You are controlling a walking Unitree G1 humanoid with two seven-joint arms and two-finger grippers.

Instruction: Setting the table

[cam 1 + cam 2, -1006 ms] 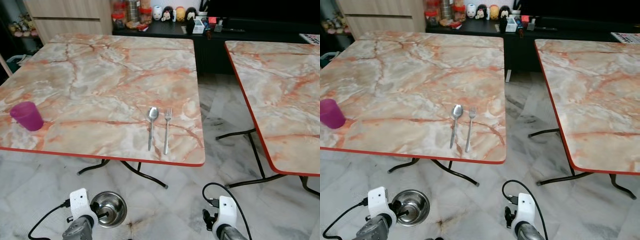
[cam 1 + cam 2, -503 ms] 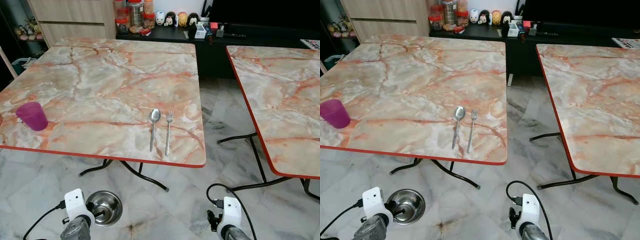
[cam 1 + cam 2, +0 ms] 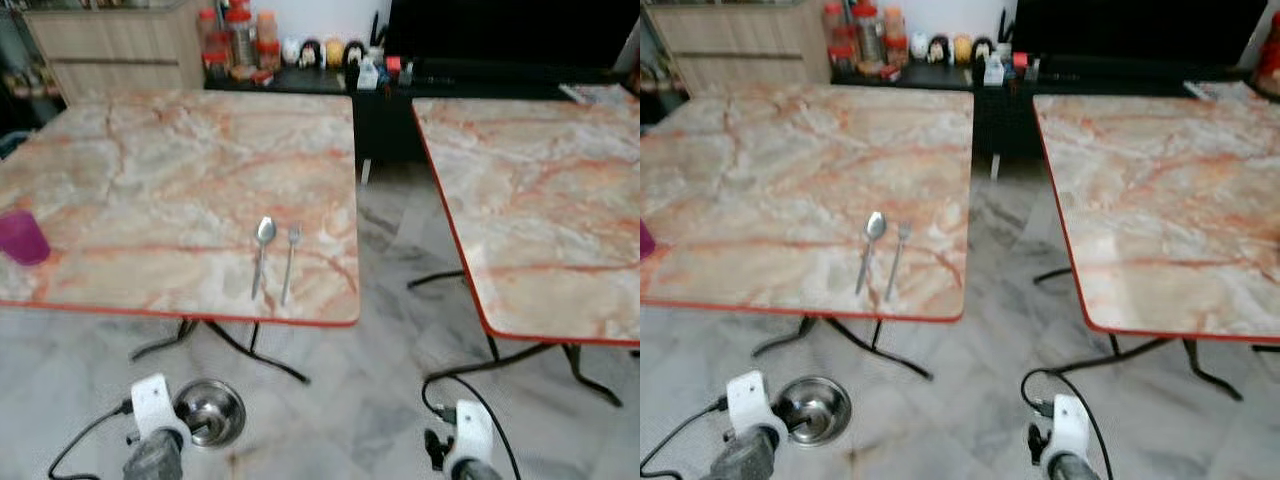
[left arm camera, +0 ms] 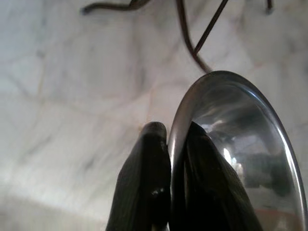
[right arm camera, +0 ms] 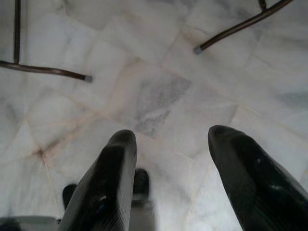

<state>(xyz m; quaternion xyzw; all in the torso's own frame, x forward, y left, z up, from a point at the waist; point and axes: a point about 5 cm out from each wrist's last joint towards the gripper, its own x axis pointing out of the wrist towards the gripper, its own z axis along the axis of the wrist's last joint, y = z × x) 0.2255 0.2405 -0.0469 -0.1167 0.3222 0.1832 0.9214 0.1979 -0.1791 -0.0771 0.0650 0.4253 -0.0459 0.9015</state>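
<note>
Steel bowl [image 4: 240, 144] rim pinched in left gripper [image 4: 173, 149], low over floor

I see 2 tables: the left table [image 3: 150, 170] and the right table [image 3: 540, 200] both have cream marble tops veined in orange-pink, edged in red, on black legs. A silver spoon [image 3: 262, 252] and silver fork [image 3: 290, 260] lie on the left one, with a magenta cup [image 3: 22, 237]. The floor [image 3: 380, 400] is pale grey-white marble. My left gripper [image 4: 171, 192] has black fingers on a shiny steel bowl [image 3: 209, 411]. My right gripper [image 5: 173, 187] is black too. Both wrists carry white housings with black cables.
</note>
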